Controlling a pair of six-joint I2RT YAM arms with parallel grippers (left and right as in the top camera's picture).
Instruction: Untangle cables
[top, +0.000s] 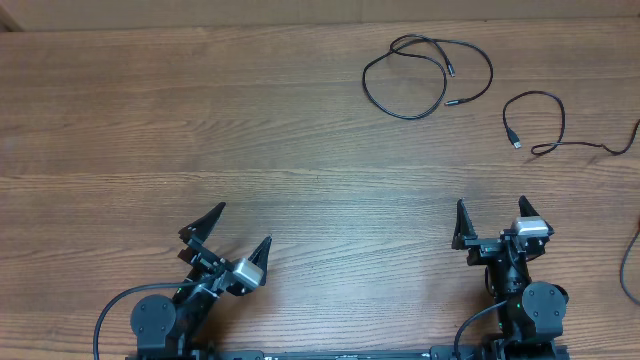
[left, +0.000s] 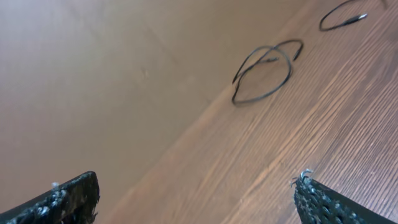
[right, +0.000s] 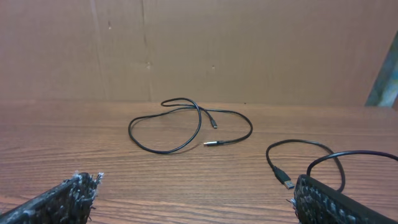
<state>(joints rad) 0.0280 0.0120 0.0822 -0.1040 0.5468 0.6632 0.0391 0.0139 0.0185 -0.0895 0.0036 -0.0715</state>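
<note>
The end effector hangs over the table, fingers spread wide. At 12 o'clock lies a looped cable. At 2 o'clock, apart from it, a second cable has its plug just beside the right finger.

- The thin black looped cord lies on the brown wooden table, well ahead of the right gripper and slightly to its left.
- The 2nd thin black cord lies to the right of the 1st, apart from it, ahead and right of that gripper.
- Both lie far ahead and right of the left gripper.
</note>
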